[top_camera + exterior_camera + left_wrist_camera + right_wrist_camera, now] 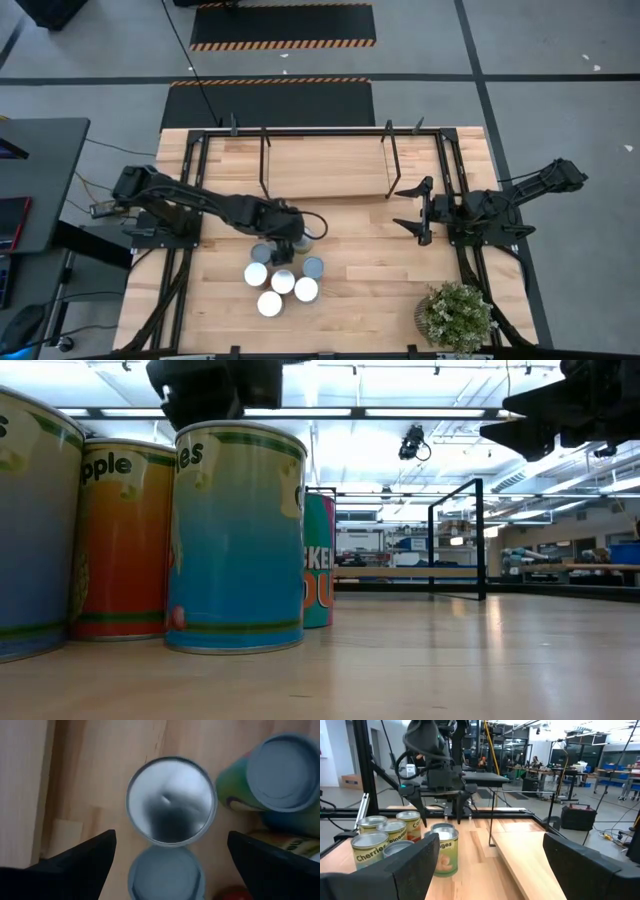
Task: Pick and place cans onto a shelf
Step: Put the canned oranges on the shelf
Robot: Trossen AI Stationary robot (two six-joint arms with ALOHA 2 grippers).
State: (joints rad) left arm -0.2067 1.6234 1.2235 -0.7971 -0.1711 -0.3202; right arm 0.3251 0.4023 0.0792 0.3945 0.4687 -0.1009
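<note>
Silver-topped can [171, 800] directly beneath wide-open left gripper [171, 862], between its fingers, ungripped.

left hand [285, 243] hides cans [283, 281] under it, low view crops leftmost can, labels part unreadable

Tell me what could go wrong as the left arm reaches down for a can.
The cans stand packed together, and the open left gripper hangs right over them, so a finger coming down could knock a neighbour over. The shelf has thin uprights that a carried can might clip.
</note>
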